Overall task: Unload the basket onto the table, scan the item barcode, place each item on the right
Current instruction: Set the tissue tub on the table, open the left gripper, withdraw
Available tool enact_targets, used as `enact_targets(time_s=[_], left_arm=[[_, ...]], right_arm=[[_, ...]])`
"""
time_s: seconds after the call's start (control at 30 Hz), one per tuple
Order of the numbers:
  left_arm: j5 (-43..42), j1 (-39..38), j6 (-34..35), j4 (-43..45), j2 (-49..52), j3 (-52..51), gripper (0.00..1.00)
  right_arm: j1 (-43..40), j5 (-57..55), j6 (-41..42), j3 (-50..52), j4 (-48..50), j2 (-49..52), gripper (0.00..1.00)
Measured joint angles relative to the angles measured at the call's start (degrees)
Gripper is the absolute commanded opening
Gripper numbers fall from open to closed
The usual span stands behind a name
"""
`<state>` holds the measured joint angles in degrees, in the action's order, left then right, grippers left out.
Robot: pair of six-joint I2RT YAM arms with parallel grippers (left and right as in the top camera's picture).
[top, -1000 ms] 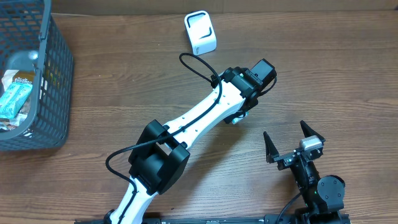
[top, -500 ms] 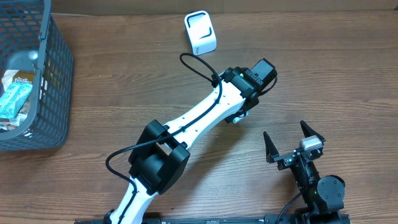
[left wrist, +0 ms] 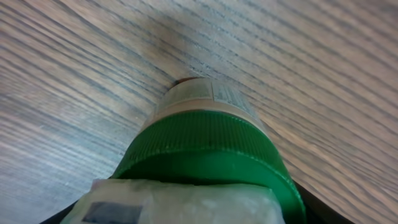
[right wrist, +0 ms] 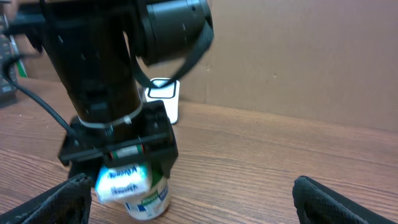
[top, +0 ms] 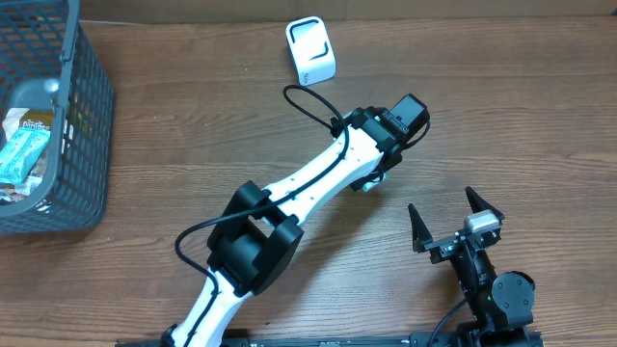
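One green-capped white plastic bottle (right wrist: 148, 202) sat clamped in the left gripper (right wrist: 132, 177) near the white box-shaped scanner (top: 311, 50), right gripper (top: 442, 202) agape, a release onto the table seemingly due next.

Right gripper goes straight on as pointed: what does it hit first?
Probably the jar in the left gripper: it sits left of centre, inside the span of the open right gripper. Dead centre looks free to the wall. Depth unclear.
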<state>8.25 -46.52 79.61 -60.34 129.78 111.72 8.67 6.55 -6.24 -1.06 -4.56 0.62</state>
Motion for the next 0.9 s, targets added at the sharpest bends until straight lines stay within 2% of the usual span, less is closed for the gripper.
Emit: enact_targets(time_s=[0.07,0.1,0.13,0.17,0.63,0.9], left_arm=[[-0.1,0.0,0.0,0.4,0.2,0.0,0.64],[-0.1,0.0,0.0,0.4,0.2,0.0,0.74],[-0.1,0.0,0.0,0.4,0.1,0.0,0.78],[-0.2,0.0,0.0,0.4,0.2,0.0,0.99],[-0.7,0.2,-4.6,-0.3,0.5,0.8,1.00],[-0.9,2.8,-9.7,-6.5,0.5,15.0,1.00]], right_arm=[[0.0,0.0,0.0,0.0,0.0,0.0,1.00],[0.0,0.0,0.0,0.0,0.0,0.0,1.00],[0.0,0.0,0.0,0.0,0.0,0.0,1.00],[0.0,0.0,0.0,0.0,0.0,0.0,1.00],[0.0,0.0,0.0,0.0,0.0,0.0,1.00],[0.0,0.0,0.0,0.0,0.0,0.0,1.00]])
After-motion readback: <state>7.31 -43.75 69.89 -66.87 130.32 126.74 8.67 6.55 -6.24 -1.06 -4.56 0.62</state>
